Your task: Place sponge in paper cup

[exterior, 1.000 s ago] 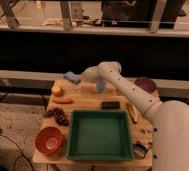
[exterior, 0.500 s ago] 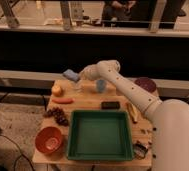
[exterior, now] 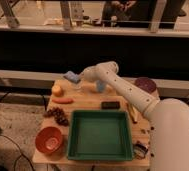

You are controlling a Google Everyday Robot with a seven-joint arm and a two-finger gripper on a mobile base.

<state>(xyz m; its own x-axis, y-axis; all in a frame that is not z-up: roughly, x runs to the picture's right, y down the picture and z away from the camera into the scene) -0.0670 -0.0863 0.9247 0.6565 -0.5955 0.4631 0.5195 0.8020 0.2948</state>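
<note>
Hovering over the wooden table's (exterior: 88, 103) far-left corner, the white arm's gripper (exterior: 80, 77) clamps the small light-blue rectangular sponge (exterior: 71, 76) — just above the short pale paper cup (exterior: 76, 86).

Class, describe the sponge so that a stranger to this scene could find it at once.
From the green tray on the table, look to the far left corner. Beside the gripper there is the sponge: a light-blue rectangular block, not round like the blue cup to its right.

gripper (exterior: 78, 77) with sponge (exterior: 71, 76) above paper cup (exterior: 77, 86)
</note>
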